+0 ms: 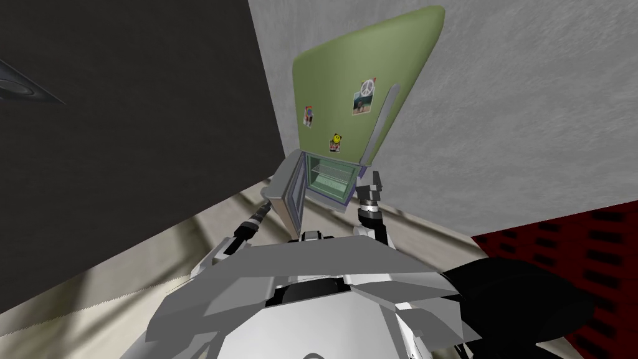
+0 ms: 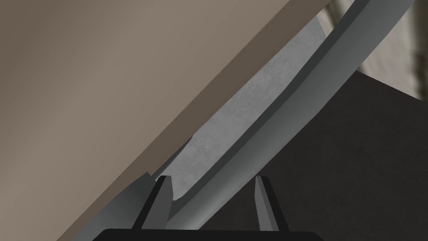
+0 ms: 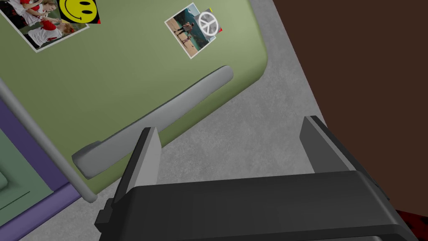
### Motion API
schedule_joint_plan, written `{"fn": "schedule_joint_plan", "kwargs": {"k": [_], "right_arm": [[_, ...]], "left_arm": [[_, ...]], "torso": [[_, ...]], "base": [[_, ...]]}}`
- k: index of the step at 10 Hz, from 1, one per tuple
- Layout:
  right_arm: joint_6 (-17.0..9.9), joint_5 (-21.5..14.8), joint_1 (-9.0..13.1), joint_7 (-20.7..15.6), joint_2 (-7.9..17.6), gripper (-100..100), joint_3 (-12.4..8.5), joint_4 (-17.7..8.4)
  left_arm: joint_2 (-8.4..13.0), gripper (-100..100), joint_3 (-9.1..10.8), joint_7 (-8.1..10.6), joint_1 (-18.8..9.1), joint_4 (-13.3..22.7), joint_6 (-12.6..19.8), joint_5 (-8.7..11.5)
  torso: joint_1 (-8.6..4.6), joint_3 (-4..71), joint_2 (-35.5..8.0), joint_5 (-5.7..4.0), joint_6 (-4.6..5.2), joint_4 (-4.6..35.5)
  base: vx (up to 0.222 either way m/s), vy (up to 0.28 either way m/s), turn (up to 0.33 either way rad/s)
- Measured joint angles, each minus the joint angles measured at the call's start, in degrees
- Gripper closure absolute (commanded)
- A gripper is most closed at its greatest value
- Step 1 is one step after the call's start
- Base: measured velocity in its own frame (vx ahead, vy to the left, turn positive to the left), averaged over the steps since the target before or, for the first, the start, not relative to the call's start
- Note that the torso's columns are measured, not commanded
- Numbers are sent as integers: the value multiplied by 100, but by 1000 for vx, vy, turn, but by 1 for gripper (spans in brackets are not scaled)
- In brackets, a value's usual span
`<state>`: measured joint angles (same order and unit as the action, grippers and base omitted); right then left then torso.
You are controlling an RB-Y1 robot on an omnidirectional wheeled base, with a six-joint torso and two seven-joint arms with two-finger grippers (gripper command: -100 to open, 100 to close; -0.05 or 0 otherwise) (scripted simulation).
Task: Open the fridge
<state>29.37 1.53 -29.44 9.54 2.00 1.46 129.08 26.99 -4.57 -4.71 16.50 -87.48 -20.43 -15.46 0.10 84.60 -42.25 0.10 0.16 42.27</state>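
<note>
The green fridge [image 1: 355,81] stands against a grey wall, its upper door shut, with a long grey handle [image 3: 159,117] and several photos and stickers. The small lower door [image 1: 288,193] hangs swung out to the left, baring pale green shelves [image 1: 330,174]. My left arm [image 1: 252,224] reaches to that door. In the left wrist view my left gripper [image 2: 211,201] is open around a curved grey handle [image 2: 292,96] beside the door's tan face [image 2: 104,83]. My right gripper [image 1: 376,181] [image 3: 232,150] is open and empty, just right of the fridge and below the upper handle.
A dark wall [image 1: 124,124] runs along the left and a grey wall [image 1: 529,124] stands behind the fridge. A red patterned surface [image 1: 579,243] and a black rounded shape [image 1: 523,299] lie at the right. Pale floor [image 1: 205,218] lies before the fridge.
</note>
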Motion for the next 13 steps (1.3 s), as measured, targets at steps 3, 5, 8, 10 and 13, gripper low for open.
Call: {"fn": "schedule_joint_plan", "kwargs": {"k": [3, 5, 8, 10, 13], "right_arm": [[0, 0, -1, 0, -1, 0, 1, 0], [0, 0, 0, 0, -4, 0, 4, 1], [0, 0, -1, 0, -3, 0, 2, 0], [0, 0, 0, 0, -3, 0, 2, 0], [0, 0, 0, 0, -3, 0, 2, 0]], "left_arm": [[180, -100, -30, 108, 28, -160, 19, 26], [333, -100, -10, 233, 108, -371, 201, 63], [623, -100, -6, 442, 285, -702, 513, 129], [703, -100, 16, 501, 330, -782, 558, 150], [805, -100, 19, 579, 372, -952, 690, 176]], "torso": [[-67, -25, -44, -20, -19, 11], [-83, -20, -37, -42, -14, 25], [-41, -28, -61, -56, -7, 76], [-65, -33, -70, -65, -4, 81], [-84, -37, -78, -75, -5, 87]], "base": [[11, 117, -5], [-20, -80, -14], [0, -25, 2], [1, 2, -6], [-2, -5, 5]]}}
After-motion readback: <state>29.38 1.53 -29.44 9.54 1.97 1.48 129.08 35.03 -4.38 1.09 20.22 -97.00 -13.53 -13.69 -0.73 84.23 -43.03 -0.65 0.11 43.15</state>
